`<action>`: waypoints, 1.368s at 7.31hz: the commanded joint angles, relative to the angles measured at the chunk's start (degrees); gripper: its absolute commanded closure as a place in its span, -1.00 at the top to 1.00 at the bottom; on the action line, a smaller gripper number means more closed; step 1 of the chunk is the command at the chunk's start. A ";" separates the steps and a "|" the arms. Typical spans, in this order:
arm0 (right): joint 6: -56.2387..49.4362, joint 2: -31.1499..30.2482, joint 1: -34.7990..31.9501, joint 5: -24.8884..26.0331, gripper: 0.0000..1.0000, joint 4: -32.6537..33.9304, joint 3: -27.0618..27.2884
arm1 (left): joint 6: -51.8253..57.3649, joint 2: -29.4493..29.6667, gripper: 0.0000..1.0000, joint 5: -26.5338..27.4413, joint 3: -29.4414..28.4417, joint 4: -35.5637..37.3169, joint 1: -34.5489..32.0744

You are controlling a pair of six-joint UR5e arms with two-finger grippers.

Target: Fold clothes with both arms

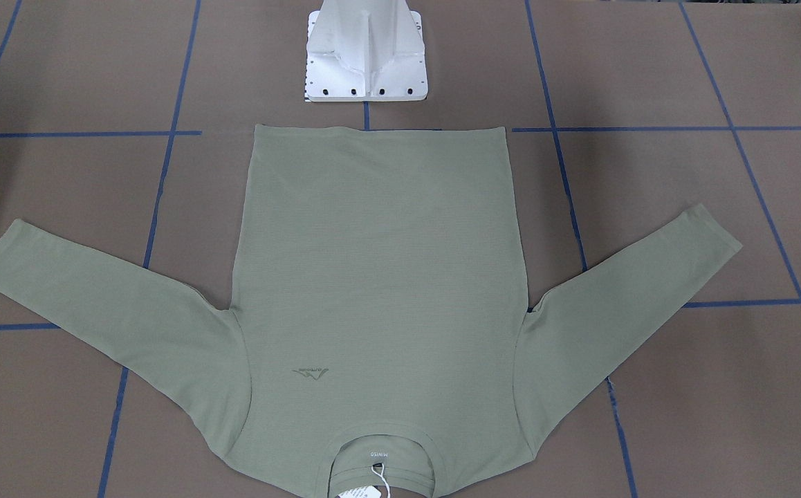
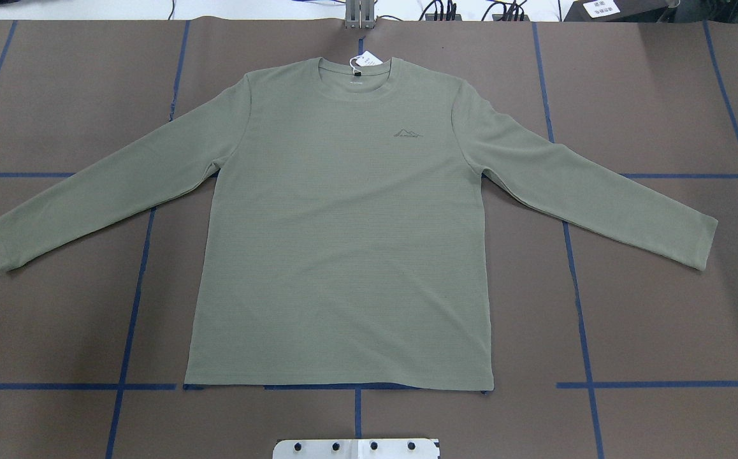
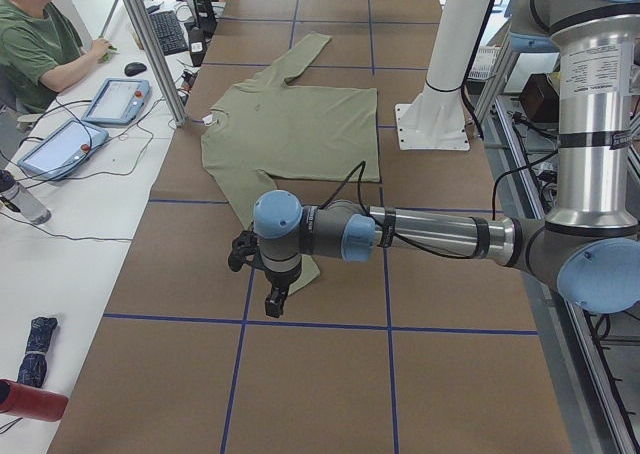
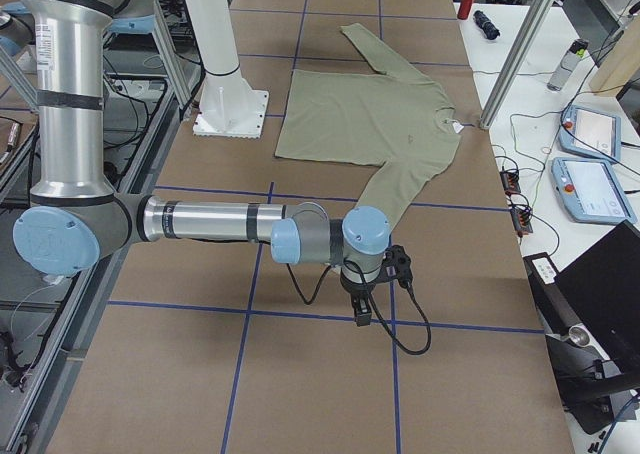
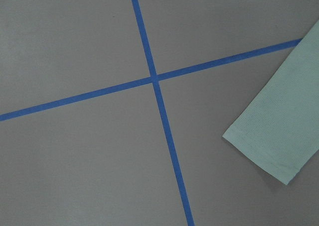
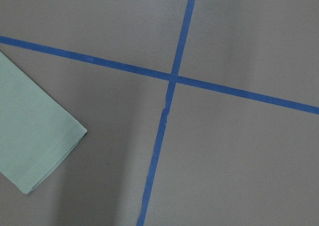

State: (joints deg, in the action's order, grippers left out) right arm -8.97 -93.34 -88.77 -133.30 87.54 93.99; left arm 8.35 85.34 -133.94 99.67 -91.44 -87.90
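**Item 1.** Sage-green long-sleeve crew-neck shirt of fine ribbed knit. It lies flat and face up at the middle of the table, unfolded.
- The hem runs just in front of the white pedestal base; the collar points to the far edge, away from the robot.
- A white paper tag lies at the collar.
- A small tonal chest logo sits below the neckline.
- Both sleeves are spread outward and slant toward the robot's side. The left sleeve cuff and the right sleeve cuff each lie flat near a crossing of tape lines.

**Item 2.** Table with a brown paper-like covering, marked into a grid by blue tape lines.

**Item 3.** Left arm, silver and grey tubes with light-blue joint caps. It reaches out low over the table from the robot's side.
- The black cabled left gripper points down, just beside the end of the near sleeve.
- It shows only in the side view, so whether its fingers are spread or pressed together cannot be told.

**Item 4.** Right arm, of the same build, stretched out low in the same way.
- The black right gripper points down just past the end of the other sleeve.
- Its finger state likewise cannot be told.

**Item 5.** A seated person in a green top, at a white side bench beside the table, with two tablet-like control pendants close by.
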 commanded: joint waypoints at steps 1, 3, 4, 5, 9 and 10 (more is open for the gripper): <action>0.17 0.00 0.00 -0.03 1.00 0.00 0.14 | 0.09 0.00 1.00 -0.44 -0.09 0.03 0.01; 0.09 0.00 0.00 -0.03 1.00 -0.09 0.49 | 0.00 -0.18 1.00 -0.18 -0.26 -0.06 0.01; 0.00 0.09 0.00 0.06 1.00 -0.09 0.84 | 0.17 -0.09 1.00 0.00 0.43 -0.06 0.01; 0.09 0.18 0.09 0.06 1.00 -0.09 1.37 | 0.35 0.17 1.00 0.17 0.96 -0.49 0.09; 0.62 1.15 0.09 0.50 1.00 -0.18 3.31 | -7.87 3.41 1.00 0.17 0.45 -13.89 -0.08; 2.70 1.49 0.00 0.41 1.00 -1.83 3.39 | -7.74 3.34 1.00 -0.26 0.70 -20.47 -0.17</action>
State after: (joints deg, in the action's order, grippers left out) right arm -7.94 -92.17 -88.69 -132.87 87.03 97.17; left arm 2.30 88.04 -133.92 100.44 -104.42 -87.98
